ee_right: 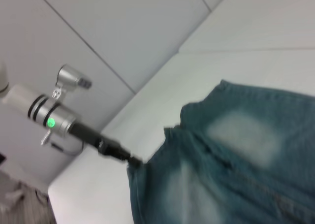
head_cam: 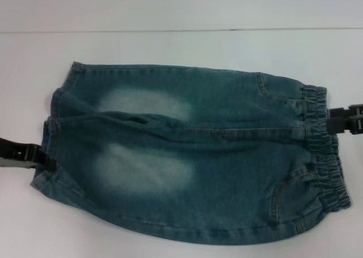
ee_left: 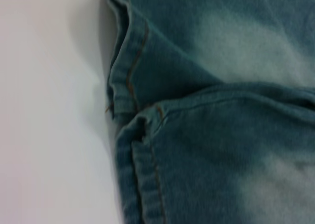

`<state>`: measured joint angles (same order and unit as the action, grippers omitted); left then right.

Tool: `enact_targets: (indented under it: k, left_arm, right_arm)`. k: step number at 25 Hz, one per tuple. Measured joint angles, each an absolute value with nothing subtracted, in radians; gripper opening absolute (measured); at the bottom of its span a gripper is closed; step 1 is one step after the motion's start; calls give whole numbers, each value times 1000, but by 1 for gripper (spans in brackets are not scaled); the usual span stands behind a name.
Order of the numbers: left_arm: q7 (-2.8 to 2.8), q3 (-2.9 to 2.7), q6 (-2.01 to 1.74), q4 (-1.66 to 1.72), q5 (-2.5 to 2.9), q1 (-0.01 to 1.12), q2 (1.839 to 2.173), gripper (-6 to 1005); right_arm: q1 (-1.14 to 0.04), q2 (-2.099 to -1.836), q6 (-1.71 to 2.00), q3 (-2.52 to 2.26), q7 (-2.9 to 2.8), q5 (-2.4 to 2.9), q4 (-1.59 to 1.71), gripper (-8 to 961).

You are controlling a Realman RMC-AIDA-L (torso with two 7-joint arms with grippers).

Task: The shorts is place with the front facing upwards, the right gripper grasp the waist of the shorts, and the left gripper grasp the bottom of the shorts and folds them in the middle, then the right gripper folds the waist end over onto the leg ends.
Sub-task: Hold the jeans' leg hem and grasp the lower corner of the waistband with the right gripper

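Observation:
The blue denim shorts (head_cam: 193, 156) lie flat and front up on the white table. The elastic waist (head_cam: 323, 144) is at the right and the two leg ends (head_cam: 54, 127) at the left. My left gripper (head_cam: 44, 160) is at the lower leg's hem, shut on its edge; the right wrist view shows its thin black tip (ee_right: 132, 159) pinching the hem. The left wrist view shows both leg hems (ee_left: 130, 101) from close up. My right gripper (head_cam: 334, 121) is in the air by the middle of the waistband, and it stands open.
Bare white table (head_cam: 170, 48) surrounds the shorts, with its far edge (head_cam: 181, 30) behind them. A white wall and the left arm's silver wrist (ee_right: 49, 115) show in the right wrist view.

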<state>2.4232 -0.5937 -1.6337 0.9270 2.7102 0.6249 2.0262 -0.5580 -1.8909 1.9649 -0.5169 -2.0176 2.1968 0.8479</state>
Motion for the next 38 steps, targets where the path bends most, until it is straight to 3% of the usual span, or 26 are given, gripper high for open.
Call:
enact_targets:
  k: [4, 19, 32, 38]
  left_arm:
    - [2416, -593, -1628, 927, 2710, 638, 2026, 36]
    - [2410, -593, -1617, 923, 2663, 656, 2025, 35]
    - [2410, -592, -1622, 923, 2632, 653, 2025, 35]
    - [2409, -595, -1626, 924, 2615, 651, 2023, 35]
  right_arm:
    - [-581, -1878, 1983, -578, -2122, 2353, 943, 854]
    - [-677, -1902, 1915, -726, -2089, 2750, 881, 854]
    - [-727, -1905, 1818, -825, -2091, 2772, 745, 855]
    - [-735, -1921, 1809, -826, -2089, 2772, 730, 855]
